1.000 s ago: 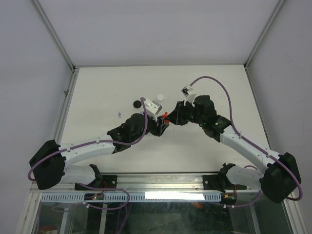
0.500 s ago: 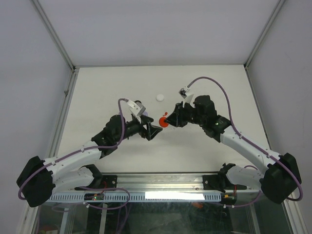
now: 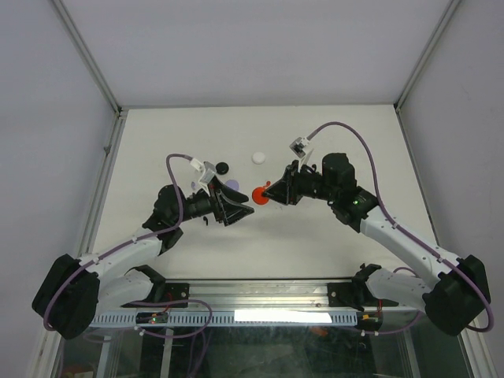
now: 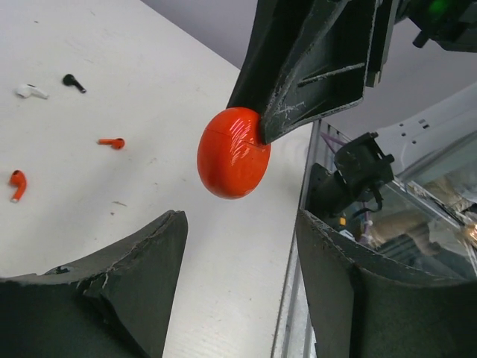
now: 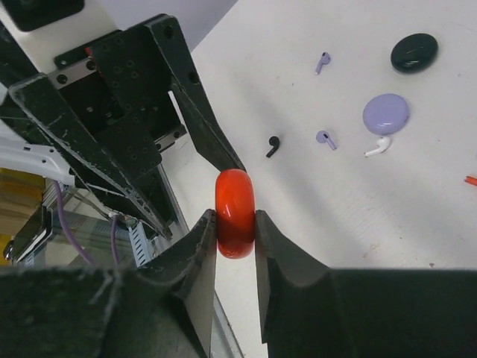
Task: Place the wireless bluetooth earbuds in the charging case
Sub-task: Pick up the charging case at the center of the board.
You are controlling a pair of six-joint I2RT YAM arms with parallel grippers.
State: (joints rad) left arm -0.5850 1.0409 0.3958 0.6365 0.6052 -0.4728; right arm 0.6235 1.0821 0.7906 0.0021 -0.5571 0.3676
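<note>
My right gripper [image 3: 264, 194] is shut on a closed round red charging case [image 3: 260, 195] and holds it above the table; its jaws pinch the case's flat sides [image 5: 235, 212]. My left gripper [image 3: 242, 211] is open and empty, just left of the case, which hangs in front of its fingers [image 4: 141, 268] in the left wrist view [image 4: 232, 153]. Two red earbuds [image 4: 112, 142] [image 4: 16, 184] lie on the table, with a white earbud [image 4: 30, 92] and a black earbud [image 4: 72, 80]. Two purple earbuds [image 5: 325, 138] [image 5: 322, 62] also lie loose.
A purple case [image 5: 385, 113] and a black case [image 5: 414, 52] lie on the table, and a white case [image 3: 257, 157] sits farther back. The black case also shows from above [image 3: 223, 166]. The metal rail [image 3: 260, 291] runs along the near edge.
My left gripper has let go and drawn back to the left, away from the red case. My right gripper has kept the case and shifted slightly.
</note>
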